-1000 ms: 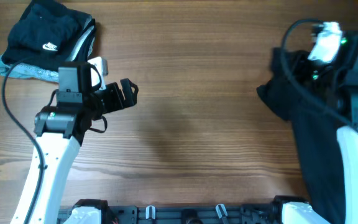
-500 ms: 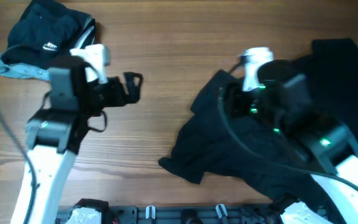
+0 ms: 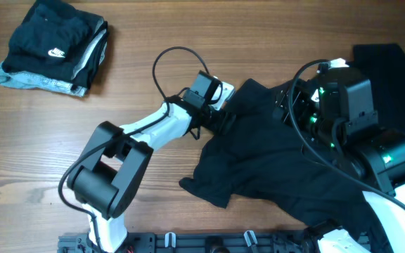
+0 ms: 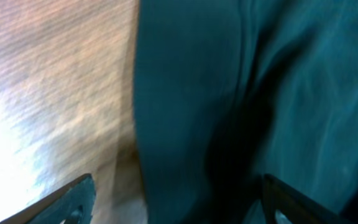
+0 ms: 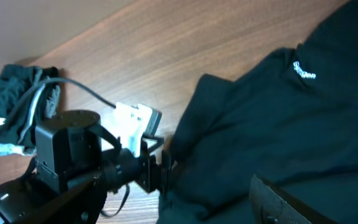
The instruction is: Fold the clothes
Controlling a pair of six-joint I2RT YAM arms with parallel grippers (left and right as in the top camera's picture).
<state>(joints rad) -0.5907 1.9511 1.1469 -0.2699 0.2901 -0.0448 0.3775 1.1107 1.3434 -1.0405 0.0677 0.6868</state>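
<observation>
A black garment [image 3: 273, 165] lies crumpled and spread across the middle and right of the table, a tiny white label [image 5: 303, 71] near its collar. My left gripper [image 3: 221, 118] sits at the garment's upper left edge. In the left wrist view its fingers [image 4: 73, 199] stand wide apart, open, with the cloth's edge [image 4: 185, 124] lying between them. My right gripper [image 3: 290, 109] hovers over the garment's upper part, open with nothing in it; both fingers show. A folded pile of clothes [image 3: 51, 46], the top one with a white swoosh, sits at the far left.
Another black garment [image 3: 382, 60] lies at the far right corner. The left arm [image 3: 146, 133] stretches diagonally from the front left to the centre. Bare wood [image 3: 153, 42] lies between the pile and the spread garment.
The right arm swung the black garment from the right edge onto the middle of the table and opened. The left arm reached right to the garment's edge.
</observation>
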